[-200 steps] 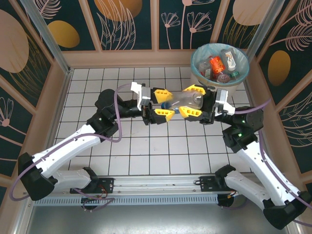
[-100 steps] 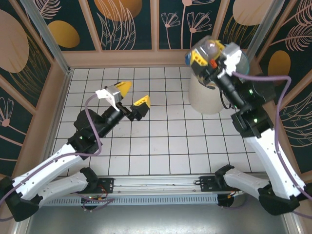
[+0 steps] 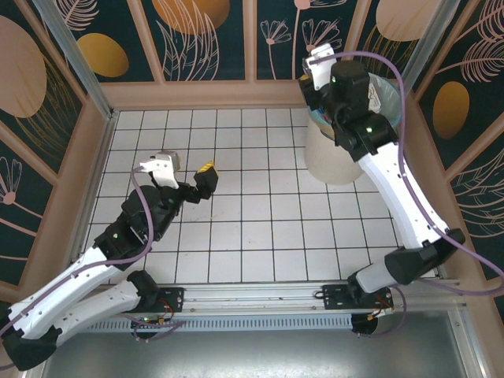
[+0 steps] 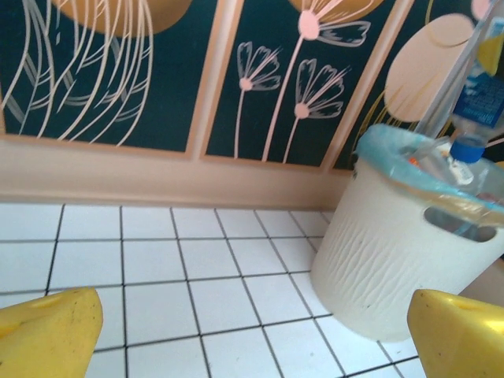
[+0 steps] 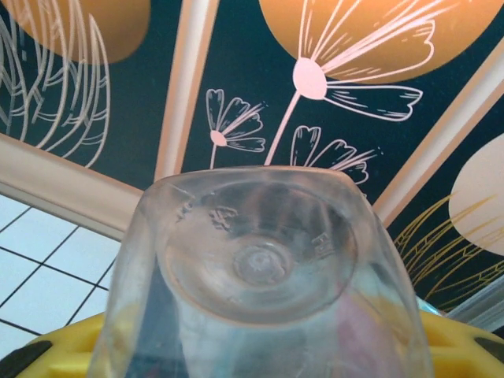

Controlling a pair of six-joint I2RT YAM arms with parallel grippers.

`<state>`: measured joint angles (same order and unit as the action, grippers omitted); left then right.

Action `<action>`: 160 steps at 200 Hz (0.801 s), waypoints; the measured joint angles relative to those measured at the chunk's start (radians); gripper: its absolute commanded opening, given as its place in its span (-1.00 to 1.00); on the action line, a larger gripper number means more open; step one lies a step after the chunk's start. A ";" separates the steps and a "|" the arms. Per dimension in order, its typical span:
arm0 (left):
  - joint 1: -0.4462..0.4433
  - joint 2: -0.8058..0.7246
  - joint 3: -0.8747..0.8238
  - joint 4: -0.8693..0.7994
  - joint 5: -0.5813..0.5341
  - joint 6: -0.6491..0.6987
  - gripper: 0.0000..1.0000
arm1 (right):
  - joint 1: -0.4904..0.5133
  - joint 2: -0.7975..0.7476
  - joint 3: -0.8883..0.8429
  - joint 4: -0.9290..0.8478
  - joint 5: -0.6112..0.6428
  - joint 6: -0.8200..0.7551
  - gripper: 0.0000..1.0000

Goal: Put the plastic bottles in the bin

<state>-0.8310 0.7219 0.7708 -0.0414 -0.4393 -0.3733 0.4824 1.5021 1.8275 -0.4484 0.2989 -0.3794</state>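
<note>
we count one bottle (image 5: 260, 260) in play, held by the right tool (image 5: 256, 346), whose yellow fingers are closed around its body with the moulded base facing the wrist camera. from the left wrist view the same bottle hangs cap-down over the mouth of the bin (image 4: 394, 260), its blue label (image 4: 480, 87) above and its blue cap (image 4: 466, 150) just above the rim of the blue-green bag (image 4: 409, 153).

the left tool (image 4: 252, 346) is spread wide and holds nothing. it sits high over the worktop (image 3: 260, 236), well apart from the bin.

we judge the bottle light and probably empty: clear, thin-walled and smooth. it should dent under a hard squeeze and could slip if pinched near the tapering neck. the straight middle of the body, across the label, looks to us the best place to grip, with modest force.

the count is one bin, one bottle in the tool and two tools. a red scrap shows inside the bag, but we cannot count what lies in there.
</note>
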 measured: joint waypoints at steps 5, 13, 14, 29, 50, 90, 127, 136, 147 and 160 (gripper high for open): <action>0.000 -0.011 -0.005 -0.016 -0.006 -0.008 0.97 | -0.004 0.017 0.023 -0.017 0.001 0.002 -0.20; 0.000 -0.030 -0.015 -0.037 -0.015 -0.018 0.97 | -0.006 0.041 0.054 -0.040 0.005 0.004 -0.20; 0.000 -0.032 -0.016 -0.039 -0.016 -0.019 0.97 | -0.006 0.046 0.059 -0.044 0.006 0.005 -0.20; 0.000 -0.067 -0.036 -0.067 -0.026 -0.038 0.97 | -0.009 0.089 0.113 -0.091 0.011 0.018 -0.19; 0.000 -0.110 -0.066 -0.094 -0.043 -0.060 0.97 | -0.011 0.161 0.194 -0.162 0.016 0.027 -0.18; 0.000 -0.137 -0.096 -0.126 -0.084 -0.085 0.97 | -0.018 0.249 0.298 -0.253 0.026 0.049 -0.17; 0.000 -0.132 -0.096 -0.150 -0.103 -0.092 0.97 | -0.050 0.255 0.299 -0.298 0.027 0.058 -0.17; 0.000 -0.132 -0.096 -0.150 -0.106 -0.093 0.97 | -0.057 0.261 0.300 -0.314 0.027 0.062 -0.17; 0.000 -0.132 -0.096 -0.150 -0.114 -0.096 0.97 | -0.063 0.274 0.312 -0.332 0.027 0.064 -0.16; 0.000 -0.128 -0.096 -0.150 -0.121 -0.098 0.97 | -0.065 0.291 0.338 -0.346 0.027 0.064 -0.16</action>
<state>-0.8310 0.5941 0.6746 -0.1909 -0.5602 -0.4713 0.4175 1.7927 2.1658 -0.7944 0.3260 -0.3153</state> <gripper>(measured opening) 0.985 0.499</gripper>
